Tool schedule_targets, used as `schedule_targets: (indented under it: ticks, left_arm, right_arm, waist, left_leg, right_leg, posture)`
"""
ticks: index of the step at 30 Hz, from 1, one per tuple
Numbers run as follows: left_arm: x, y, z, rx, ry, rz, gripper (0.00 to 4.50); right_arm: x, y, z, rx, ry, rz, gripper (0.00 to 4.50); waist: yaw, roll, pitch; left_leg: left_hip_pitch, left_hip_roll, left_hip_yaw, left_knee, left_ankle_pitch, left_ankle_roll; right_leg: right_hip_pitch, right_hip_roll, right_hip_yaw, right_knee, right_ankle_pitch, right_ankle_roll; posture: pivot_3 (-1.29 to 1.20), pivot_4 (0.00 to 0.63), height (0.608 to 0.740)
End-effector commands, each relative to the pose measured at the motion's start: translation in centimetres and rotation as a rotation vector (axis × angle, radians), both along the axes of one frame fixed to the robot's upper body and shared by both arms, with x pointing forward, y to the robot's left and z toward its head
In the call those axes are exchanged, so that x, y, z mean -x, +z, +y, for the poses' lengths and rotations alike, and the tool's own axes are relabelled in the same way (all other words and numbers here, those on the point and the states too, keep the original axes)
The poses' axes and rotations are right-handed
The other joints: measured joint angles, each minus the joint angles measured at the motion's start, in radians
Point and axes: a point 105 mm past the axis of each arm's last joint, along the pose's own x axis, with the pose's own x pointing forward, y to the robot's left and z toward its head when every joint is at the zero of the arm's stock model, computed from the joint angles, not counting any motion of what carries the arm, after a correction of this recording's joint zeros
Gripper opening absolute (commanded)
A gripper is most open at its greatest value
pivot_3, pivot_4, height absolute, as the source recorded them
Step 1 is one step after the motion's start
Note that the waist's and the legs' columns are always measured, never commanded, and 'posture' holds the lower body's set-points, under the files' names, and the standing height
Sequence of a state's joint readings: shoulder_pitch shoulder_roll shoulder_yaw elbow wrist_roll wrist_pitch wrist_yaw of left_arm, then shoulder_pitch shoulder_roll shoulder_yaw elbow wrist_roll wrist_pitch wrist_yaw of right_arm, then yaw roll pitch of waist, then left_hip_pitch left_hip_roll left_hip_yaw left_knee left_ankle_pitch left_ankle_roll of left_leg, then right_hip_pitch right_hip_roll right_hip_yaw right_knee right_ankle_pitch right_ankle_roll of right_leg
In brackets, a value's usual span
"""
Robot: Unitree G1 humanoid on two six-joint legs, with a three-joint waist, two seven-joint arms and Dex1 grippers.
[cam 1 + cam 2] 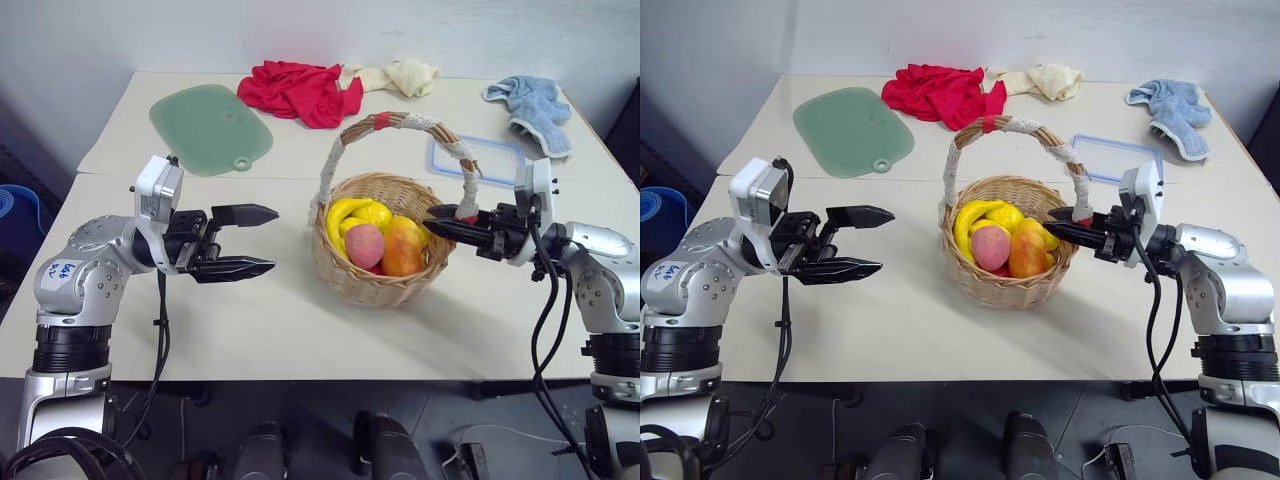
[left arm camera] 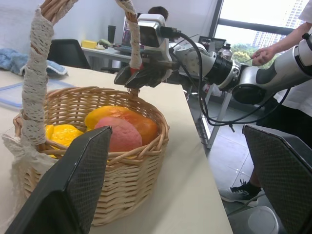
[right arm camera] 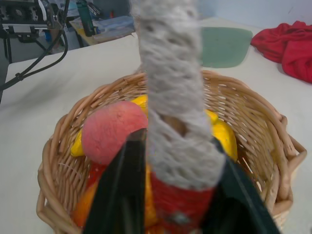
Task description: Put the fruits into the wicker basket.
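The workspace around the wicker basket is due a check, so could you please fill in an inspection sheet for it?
Surface: pale table, two tops butted together.
Job's things: wicker basket upright; mango and peach inside, beside yellow fruit.
Clutter: green mat, red cloth, cream cloth, blue cloth, blue-rimmed lid, all behind the basket.
Grippers: left pincer open, clear of the basket; right pincer shut on the basket's handle at its base.
Cables: black leads hang from both wrists.
Surroundings: a person stands past the table's right end; office chair behind.
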State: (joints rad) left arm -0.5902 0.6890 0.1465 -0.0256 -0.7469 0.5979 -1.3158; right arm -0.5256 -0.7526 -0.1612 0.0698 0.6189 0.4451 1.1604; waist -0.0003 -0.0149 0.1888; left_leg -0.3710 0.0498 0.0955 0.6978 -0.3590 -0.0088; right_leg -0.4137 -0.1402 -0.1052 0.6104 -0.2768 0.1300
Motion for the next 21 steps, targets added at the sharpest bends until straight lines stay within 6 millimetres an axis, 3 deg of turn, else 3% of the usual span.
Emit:
schedule_targets:
  ticks: [1,4,7,13,17,21]
  left_arm:
    - [0.4,0.8,0.1,0.002,-0.008,-0.037,4.50]
    - [0.3,0.7,0.0,0.002,-0.012,-0.034,4.50]
    - [0.0,0.5,-0.2,0.006,-0.023,-0.027,4.50]
    - [-0.7,0.4,-0.7,0.009,-0.048,-0.023,4.50]
    - [-1.1,0.4,-0.8,0.003,-0.062,-0.025,4.50]
    - [-1.3,0.5,-1.0,0.000,-0.067,-0.030,4.50]
  right_arm:
    - [1.8,2.4,-0.8,-0.040,-0.023,-0.073,0.19]
    - [3.5,3.3,-1.3,-0.085,-0.057,-0.069,0.19]
    - [5.7,4.3,-3.6,-0.141,-0.205,-0.113,0.19]
    - [7.6,6.0,-10.4,-0.141,-0.626,-0.314,0.19]
    - [7.1,5.7,-13.5,-0.072,-0.779,-0.350,0.19]
    - [4.6,4.7,-17.0,-0.064,-0.901,-0.321,0.19]
  waist:
    - [0.003,0.000,0.000]
    - [0.003,0.000,0.000]
    - [0.013,0.000,0.000]
    - [0.027,0.000,0.000]
    - [0.024,0.000,0.000]
    - [0.009,0.000,0.000]
  left_leg:
    - [0.000,0.000,0.000,0.000,0.000,0.000]
    - [0.000,0.000,0.000,0.000,0.000,0.000]
    - [0.000,0.000,0.000,0.000,0.000,0.000]
    - [0.000,0.000,0.001,0.001,0.000,0.000]
    - [0.001,-0.001,0.001,0.001,0.000,0.000]
    - [0.001,0.000,0.003,0.000,0.000,0.000]
  right_leg:
    - [0.000,0.000,0.000,0.000,0.000,0.000]
    - [0.000,0.000,0.000,0.000,0.000,0.000]
    - [0.000,0.000,0.000,0.000,0.000,0.000]
    - [0.002,0.000,0.001,-0.003,0.000,0.000]
    - [0.001,0.000,0.001,-0.003,0.000,0.000]
    - [0.001,0.000,0.002,-0.002,0.000,0.000]
  posture:
    - [0.00,0.150,0.740]
    - [0.00,0.150,0.740]
    - [0.00,0.150,0.740]
    - [0.00,0.150,0.740]
    - [0.00,0.150,0.740]
    - [0.00,0.150,0.740]
